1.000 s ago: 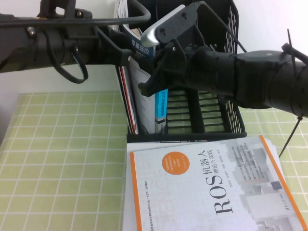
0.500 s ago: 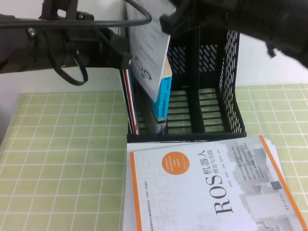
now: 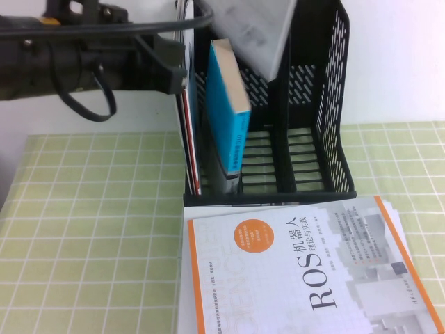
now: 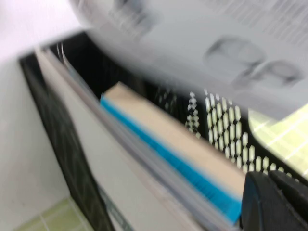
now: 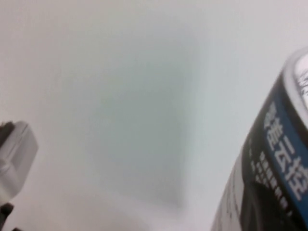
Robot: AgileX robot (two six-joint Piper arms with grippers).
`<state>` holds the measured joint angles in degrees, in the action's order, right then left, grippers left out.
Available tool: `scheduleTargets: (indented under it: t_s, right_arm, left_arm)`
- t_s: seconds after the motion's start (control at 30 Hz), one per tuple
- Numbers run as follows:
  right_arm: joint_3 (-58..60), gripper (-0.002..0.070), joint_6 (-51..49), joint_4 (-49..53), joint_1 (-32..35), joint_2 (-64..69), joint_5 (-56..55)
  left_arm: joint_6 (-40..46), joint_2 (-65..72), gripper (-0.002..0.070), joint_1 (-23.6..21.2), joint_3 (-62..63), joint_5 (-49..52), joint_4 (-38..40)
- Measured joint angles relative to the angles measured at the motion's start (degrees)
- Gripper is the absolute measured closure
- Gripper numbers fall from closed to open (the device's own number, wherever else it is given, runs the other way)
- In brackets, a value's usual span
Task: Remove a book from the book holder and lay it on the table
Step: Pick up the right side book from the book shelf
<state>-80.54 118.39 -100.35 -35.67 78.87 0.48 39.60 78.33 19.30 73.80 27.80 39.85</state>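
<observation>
The thin white book hangs tilted above the black book holder, its upper part past the top edge of the high view. My right gripper is out of the high view. In the right wrist view it is shut on the book, whose navy band has white Chinese characters. My left gripper is shut and rests at the holder's upper left wall. Its fingers show beside the thick blue book, with the lifted book above.
The thick blue book stands upright in the holder's left compartment beside thin volumes. The white orange-edged ROS book lies flat in front of the holder. The green checked table is bare on the left.
The right arm has risen out of the high view and drawn the white book up out of the holder. The blue book now shows fully. The left arm has barely moved.
</observation>
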Motion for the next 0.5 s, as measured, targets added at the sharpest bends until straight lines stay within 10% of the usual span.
scheduleTargets:
  t_s: [0.5]
  right_arm:
    - [6.3, 0.0650, 10.6, -0.4, 0.0, -13.7, -13.6]
  left_arm:
    - [-2.8, -14.2, 0.0678, -0.1, 0.2, 1.3, 0.0]
